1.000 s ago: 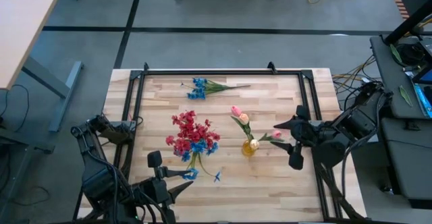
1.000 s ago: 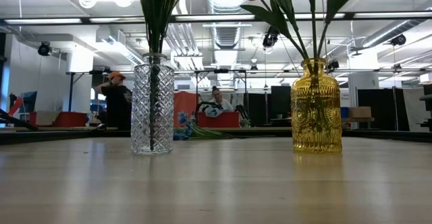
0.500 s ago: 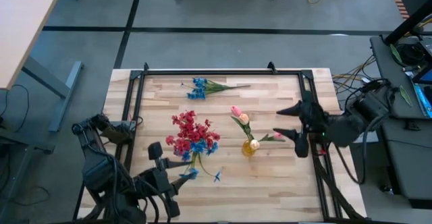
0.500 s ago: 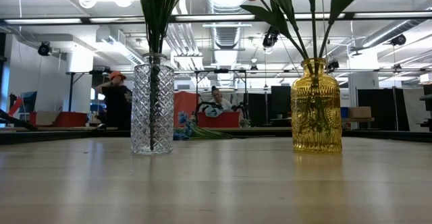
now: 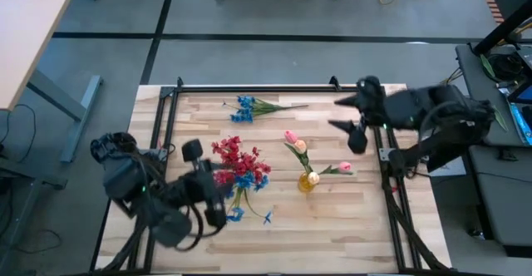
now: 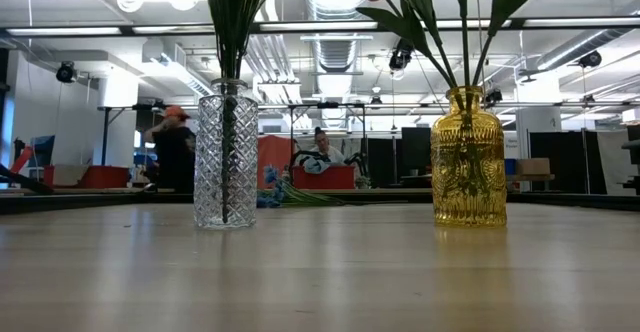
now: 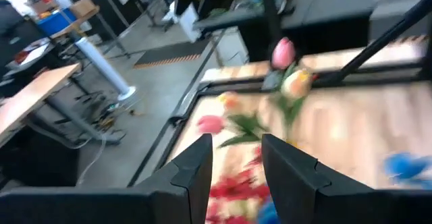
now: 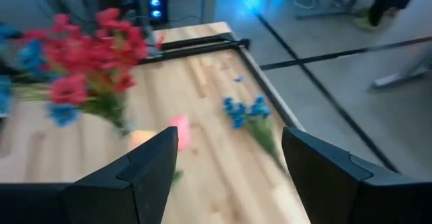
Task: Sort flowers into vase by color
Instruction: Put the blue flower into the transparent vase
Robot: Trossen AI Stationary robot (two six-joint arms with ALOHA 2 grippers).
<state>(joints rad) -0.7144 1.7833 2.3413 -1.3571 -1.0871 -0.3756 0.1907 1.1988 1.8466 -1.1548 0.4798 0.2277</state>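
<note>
Flowers already sorted stand in two vases: from above, the left gripper (image 5: pixel 205 184), fingers parted and empty, sits just beside the red and blue bunch (image 5: pixel 238 170); the right gripper (image 5: pixel 353 116), open, hangs between the tulips (image 5: pixel 301 153) and a loose blue spray (image 5: pixel 246 108)

Table-level view shows the glass vase (image 6: pixel 224 154) and yellow vase (image 6: pixel 468 158), blossoms cut off above

Wrist views blur everything ahead

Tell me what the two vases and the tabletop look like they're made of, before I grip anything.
Clear vase: looks like cut glass or moulded clear plastic, with a diamond-faceted wall and stems showing through. Yellow vase: translucent amber, glossy, embossed, probably glass. Tabletop: pale wood planks with visible grain and joints, soft-sheen finish.
</note>
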